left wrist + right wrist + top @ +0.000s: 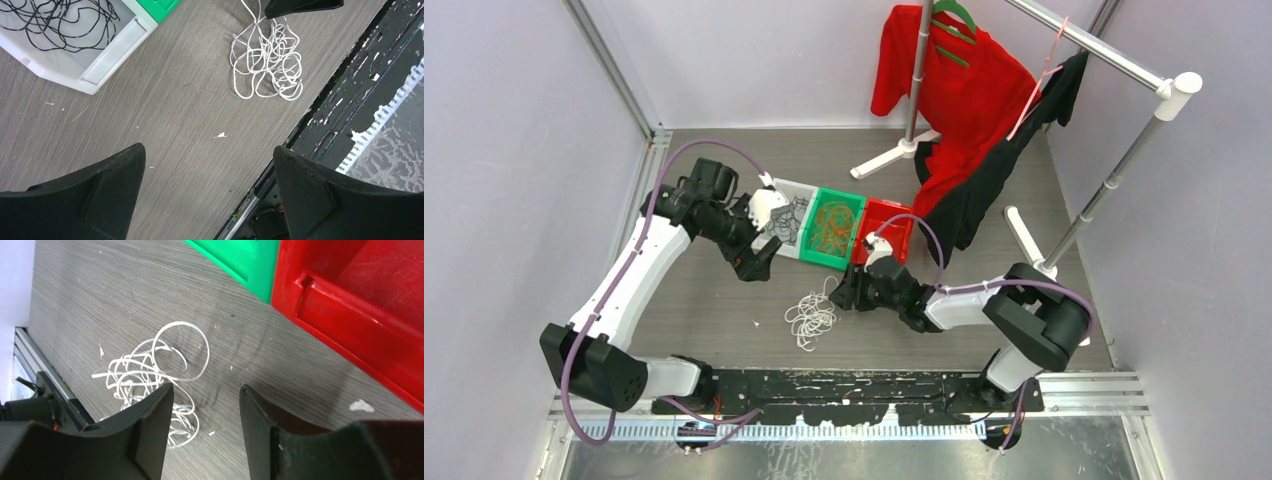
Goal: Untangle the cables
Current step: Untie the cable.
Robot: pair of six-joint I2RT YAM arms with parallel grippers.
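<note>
A loose bunch of white cables [811, 318] [267, 60] [150, 370] lies on the table in front of the bins. Black cables [789, 222] [55, 25] fill the white bin [95, 75], and orange cables [834, 225] fill the green bin [820, 258] [245, 257]. My left gripper [759, 262] [209, 155] hangs open over bare table, left of the white bunch and apart from it. My right gripper [842, 292] [206, 390] stands open just right of the bunch, nothing between its fingers; part of the bunch is hidden behind one finger [150, 425].
A red bin [887, 230] [350, 290] stands right of the green one. Behind it a clothes rack [1114, 60] carries red and black garments [964, 110]. The black rail [874, 385] [360, 75] runs along the table's near edge.
</note>
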